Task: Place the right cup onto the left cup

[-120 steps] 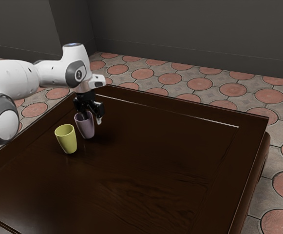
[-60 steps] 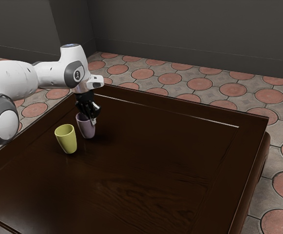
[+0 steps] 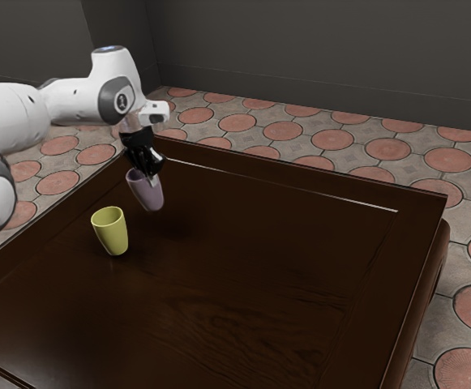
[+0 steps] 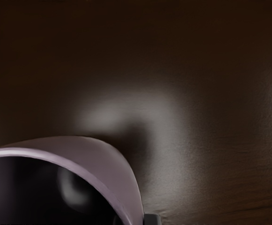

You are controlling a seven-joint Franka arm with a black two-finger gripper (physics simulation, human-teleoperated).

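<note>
My gripper [image 3: 150, 176] is shut on the rim of the purple cup [image 3: 148, 193], which hangs slightly tilted above the table in the exterior view. Part of the cup's rim is hidden behind the black fingers. Toward the viewer stands the yellow-green cup [image 3: 112, 233], upright on the table and apart from the purple one. In the wrist view the purple cup [image 4: 112, 168] is large at the lower edge, its mouth open toward the camera, with a bit of the gripper [image 4: 138, 219] at its wall.
The dark wooden table [image 3: 259, 267] has a raised border, and its far edge runs behind the purple cup. A tiled floor [image 3: 284, 130] and a grey wall [image 3: 300, 49] lie beyond it.
The purple cup has risen off the table with my gripper and tilted a little. Earlier my hand shifted slightly at its rim. The yellow-green cup has not moved.
</note>
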